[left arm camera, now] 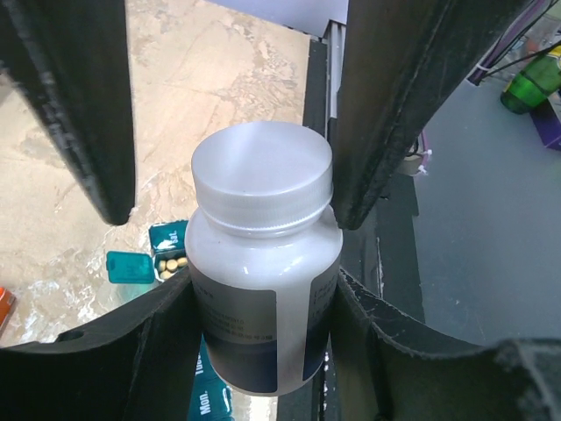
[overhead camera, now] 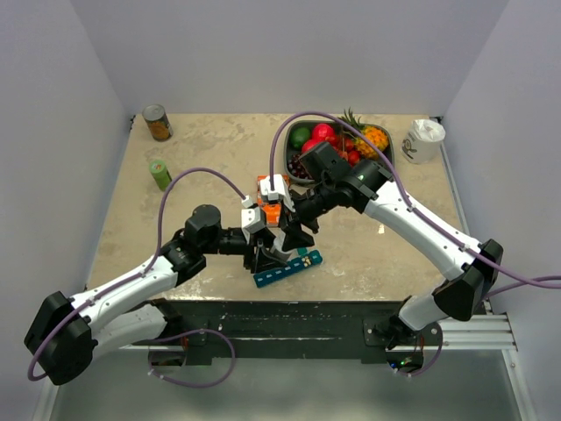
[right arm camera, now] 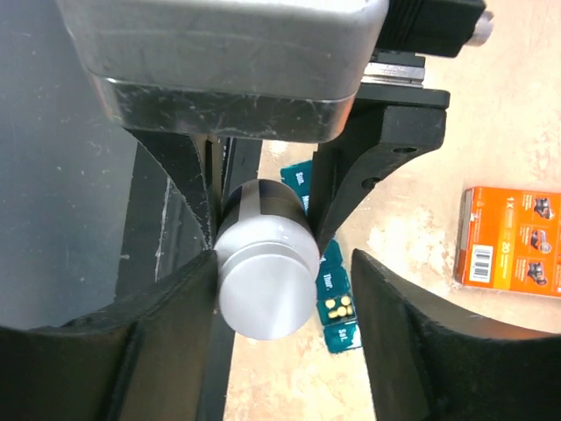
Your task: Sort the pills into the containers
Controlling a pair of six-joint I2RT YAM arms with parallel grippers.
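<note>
white plastic bottle is clamped in the left gripper; right gripper straddles its round cap, jaws apart. closing off-centre could knock it onto the teal organiser.

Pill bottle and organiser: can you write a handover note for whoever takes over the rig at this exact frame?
Left gripper: shut on the body of the bottle.
Right gripper: open, with its fingers straddling the cap. The cap is on.
Organiser: lies under both grippers. One compartment is open with a few pills in it.
Done: only that compartment shows pills.
Left: probably close on the cap and take it off, then fill the other compartments. The lids visible beside the open one are shut.
</note>
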